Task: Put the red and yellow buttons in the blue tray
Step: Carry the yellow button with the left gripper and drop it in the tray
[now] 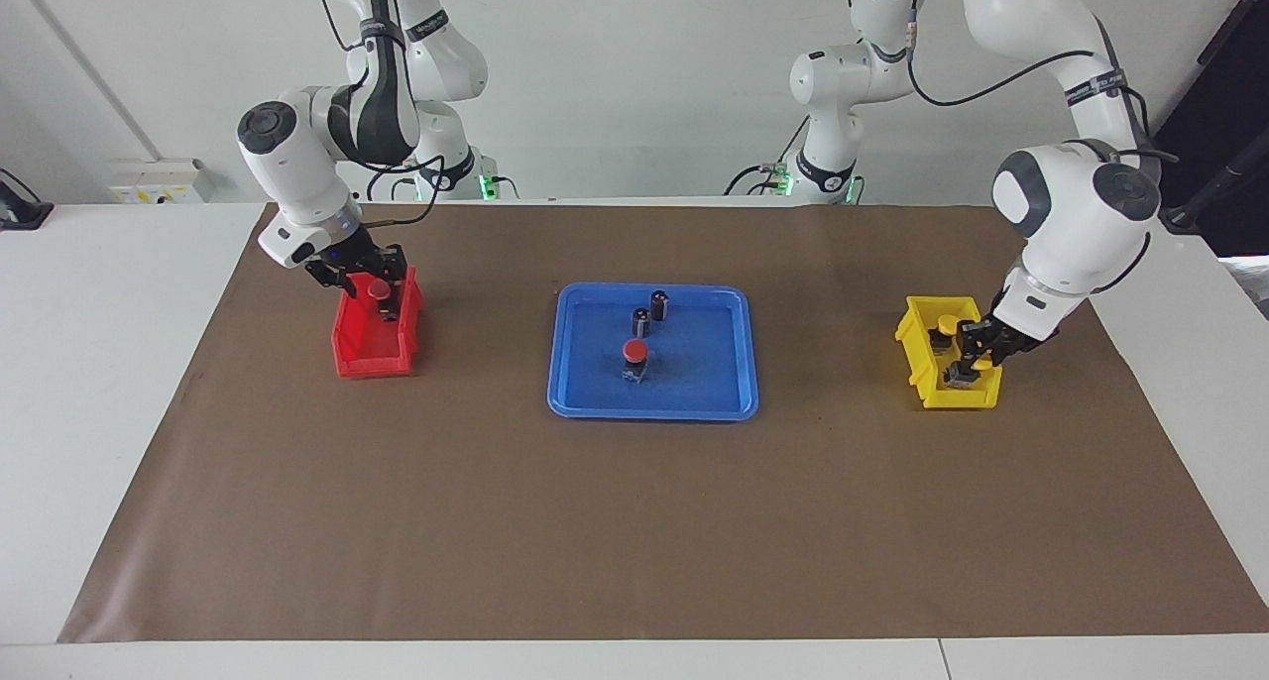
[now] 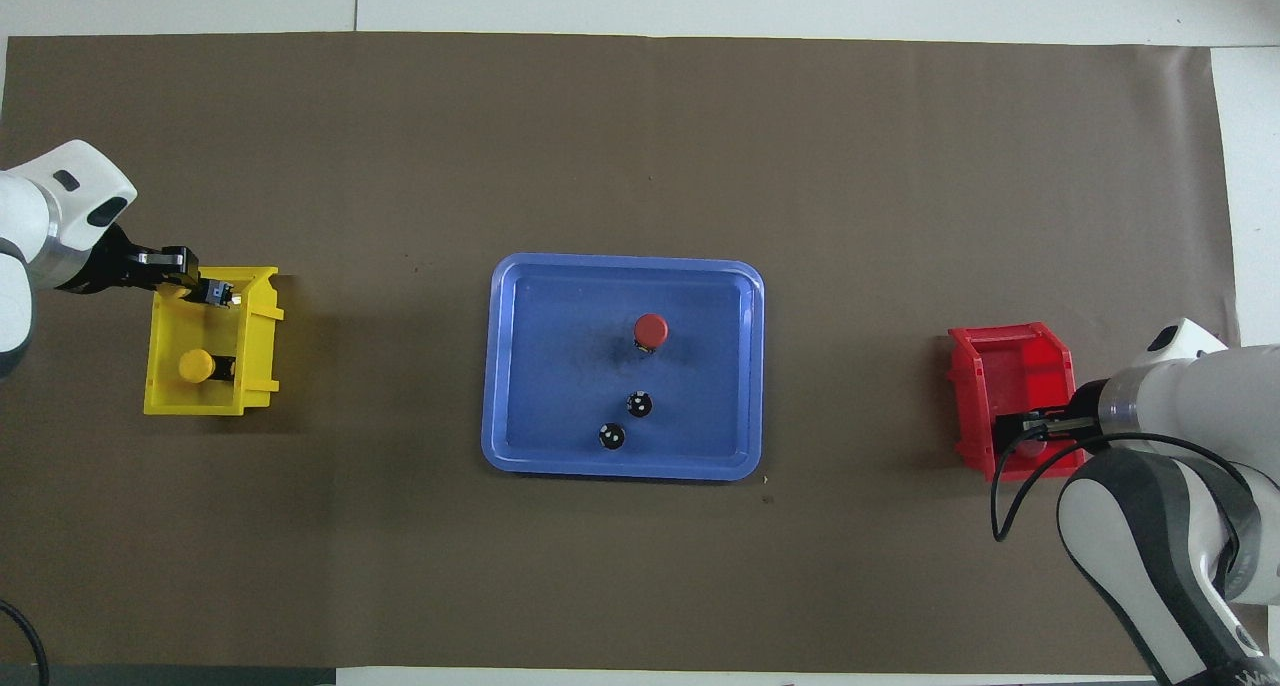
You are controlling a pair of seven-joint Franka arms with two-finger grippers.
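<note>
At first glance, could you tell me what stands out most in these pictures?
The blue tray at mid-table already holds one red button, with two dark cylinders nearer the robots. At either end, the right gripper reaches into the red bin at a second red button, and the left gripper into the yellow bin.

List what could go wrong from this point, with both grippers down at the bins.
1. The left gripper is in the yellow bin around one yellow button; lifting could nudge the second yellow button or drag the bin.
2. The right gripper has a red button at the red bin; a weak grip might drop it.
3. The blue tray already holds a red button and two dark cylinders; a careless placement may topple them.
</note>
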